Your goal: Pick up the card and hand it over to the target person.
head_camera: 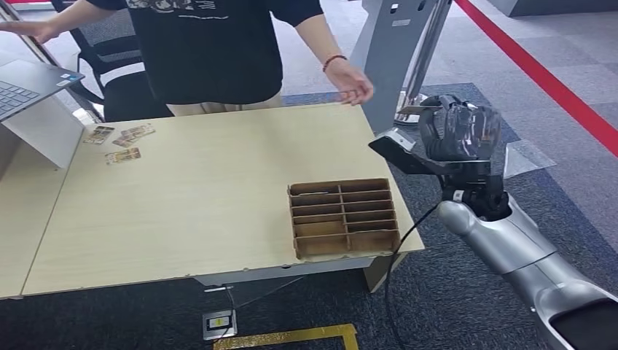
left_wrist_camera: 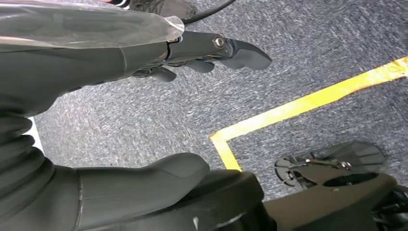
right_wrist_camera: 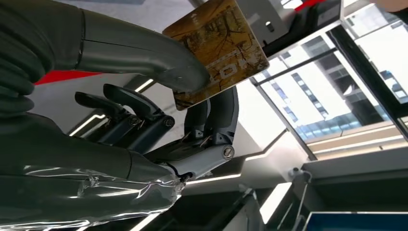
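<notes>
Left hand: left hand (left_wrist_camera: 144, 62) is hanging over grey carpet, fingers apart, holding nothing
Loose cards: loose cards (head_camera: 120, 142) are lying far left on the table (head_camera: 189, 211)
Divider box: wooden divider box (head_camera: 343, 217) is sitting near the table's right edge; compartments are looking bare
Right hand: right hand (head_camera: 459, 131) is pinching the card (right_wrist_camera: 216, 53) beyond the table's right side; the person's hand (head_camera: 351, 86) is reaching near

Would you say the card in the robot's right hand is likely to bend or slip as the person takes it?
The card looks flat and stiff, so it probably won't flop. Its glossy face may slide, since the right hand only pinches one edge between thumb and fingers. Probably light.
</notes>
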`<state>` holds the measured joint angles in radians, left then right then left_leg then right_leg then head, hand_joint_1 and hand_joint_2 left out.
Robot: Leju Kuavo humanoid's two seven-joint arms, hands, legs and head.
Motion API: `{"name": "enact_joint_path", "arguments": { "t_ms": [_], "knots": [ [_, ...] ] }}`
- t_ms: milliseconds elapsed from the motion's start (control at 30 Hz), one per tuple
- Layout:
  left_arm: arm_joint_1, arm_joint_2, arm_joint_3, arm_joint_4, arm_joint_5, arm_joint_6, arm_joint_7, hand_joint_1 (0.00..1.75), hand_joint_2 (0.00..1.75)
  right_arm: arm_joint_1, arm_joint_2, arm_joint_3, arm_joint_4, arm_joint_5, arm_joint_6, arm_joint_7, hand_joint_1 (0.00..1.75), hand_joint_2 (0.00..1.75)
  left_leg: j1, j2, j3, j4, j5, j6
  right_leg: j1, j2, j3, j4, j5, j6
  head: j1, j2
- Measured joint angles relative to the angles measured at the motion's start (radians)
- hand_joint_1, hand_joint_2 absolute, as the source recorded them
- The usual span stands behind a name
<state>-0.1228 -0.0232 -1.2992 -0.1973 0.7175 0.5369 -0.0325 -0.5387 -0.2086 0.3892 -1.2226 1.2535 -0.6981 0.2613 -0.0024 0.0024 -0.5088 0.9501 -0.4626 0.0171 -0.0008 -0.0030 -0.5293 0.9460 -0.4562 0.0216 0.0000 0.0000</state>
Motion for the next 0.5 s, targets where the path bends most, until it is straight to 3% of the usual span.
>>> {"name": "enact_joint_path", "arguments": {
  "t_ms": [233, 500],
  "knots": [
    [0.000, 0.003, 0.003, -0.001, 0.005, -0.002, 0.004, 0.00, 1.75, 0.013, 0.079, -0.054, 0.028, 0.079, 0.000, -0.039, 1.75, 1.75, 0.000, 0.001, 0.000, 0.000, 0.000, 0.000, 0.000, 0.001, -0.001, 0.000, 0.000, 0.000, 0.000, 0.000],
    [0.000, -0.001, -0.003, 0.000, 0.003, -0.007, 0.005, 0.00, 1.75, 0.029, 0.086, -0.088, 0.037, 0.118, 0.000, -0.046, 1.75, 1.75, 0.000, -0.003, -0.001, 0.001, 0.000, 0.000, 0.000, -0.003, 0.000, 0.001, -0.001, 0.000, 0.000, 0.000]
  ]
}}
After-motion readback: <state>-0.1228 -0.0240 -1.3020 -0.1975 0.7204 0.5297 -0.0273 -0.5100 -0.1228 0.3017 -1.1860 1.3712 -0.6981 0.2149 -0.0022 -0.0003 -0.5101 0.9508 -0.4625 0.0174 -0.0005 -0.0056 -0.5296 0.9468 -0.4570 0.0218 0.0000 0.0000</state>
